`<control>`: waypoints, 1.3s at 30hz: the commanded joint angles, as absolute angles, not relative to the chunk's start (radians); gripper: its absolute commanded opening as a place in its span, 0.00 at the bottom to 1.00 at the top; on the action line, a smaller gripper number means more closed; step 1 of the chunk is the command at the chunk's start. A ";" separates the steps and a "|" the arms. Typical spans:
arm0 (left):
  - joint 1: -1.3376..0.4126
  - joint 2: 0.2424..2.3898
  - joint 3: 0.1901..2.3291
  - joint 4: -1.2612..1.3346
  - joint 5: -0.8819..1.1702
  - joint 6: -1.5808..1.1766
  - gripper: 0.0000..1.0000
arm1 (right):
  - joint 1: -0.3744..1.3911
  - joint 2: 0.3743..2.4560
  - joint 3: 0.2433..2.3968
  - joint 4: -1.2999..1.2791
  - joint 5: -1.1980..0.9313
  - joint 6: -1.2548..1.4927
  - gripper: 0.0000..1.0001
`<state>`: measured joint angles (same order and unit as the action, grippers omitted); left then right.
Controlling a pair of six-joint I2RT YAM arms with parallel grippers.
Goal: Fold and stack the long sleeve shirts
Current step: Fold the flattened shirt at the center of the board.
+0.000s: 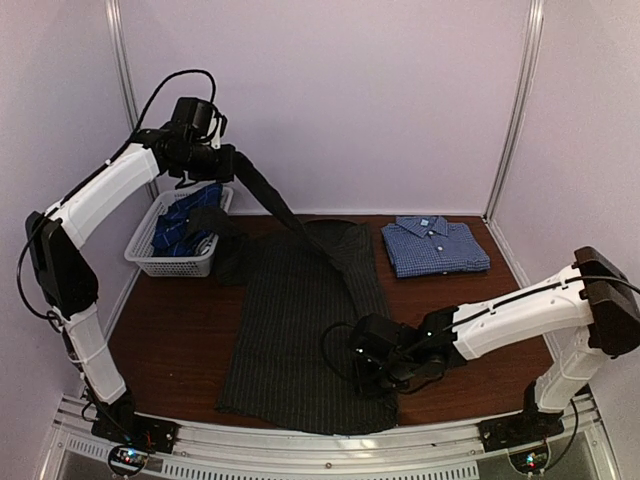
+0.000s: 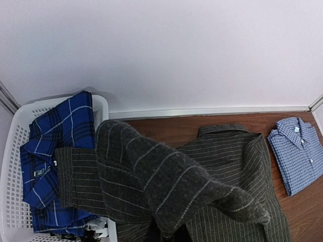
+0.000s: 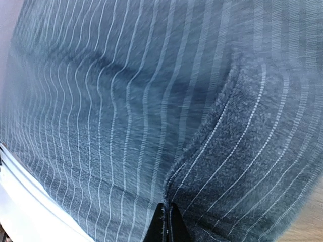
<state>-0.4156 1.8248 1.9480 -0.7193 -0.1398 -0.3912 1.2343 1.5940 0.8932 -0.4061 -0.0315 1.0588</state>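
Tabletop (image 1: 170, 335) of dark wood, pale walls (image 1: 350, 100) around, bears the pinstriped shirt (image 1: 290, 320): left gripper (image 1: 232, 165) clamps its raised sleeve, right gripper (image 1: 372, 372) pinches its near-right hem.

From the left wrist we see only part of the fingers of the left gripper (image 1: 232, 165). The raised sleeve of the pinstriped shirt (image 2: 166, 186) covers the rest of them, and its other sleeve covers part of the plaid shirt (image 2: 55, 146). The checked shirt (image 2: 298, 151) is cut off at 3 o'clock. In the right wrist view the cloth blurs toward 1 o'clock.
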 commanded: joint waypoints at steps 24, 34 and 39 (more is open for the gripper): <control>-0.370 1.959 2.180 -0.676 -0.106 -0.380 0.00 | 1.275 1.620 0.908 -0.278 -0.156 1.045 0.00; -0.370 1.995 2.188 -0.661 -0.051 -0.380 0.00 | 1.278 1.680 0.940 -0.232 -0.179 1.050 0.00; -0.370 1.995 2.171 -0.661 0.017 -0.378 0.00 | 1.279 1.685 0.945 -0.229 -0.187 1.047 0.12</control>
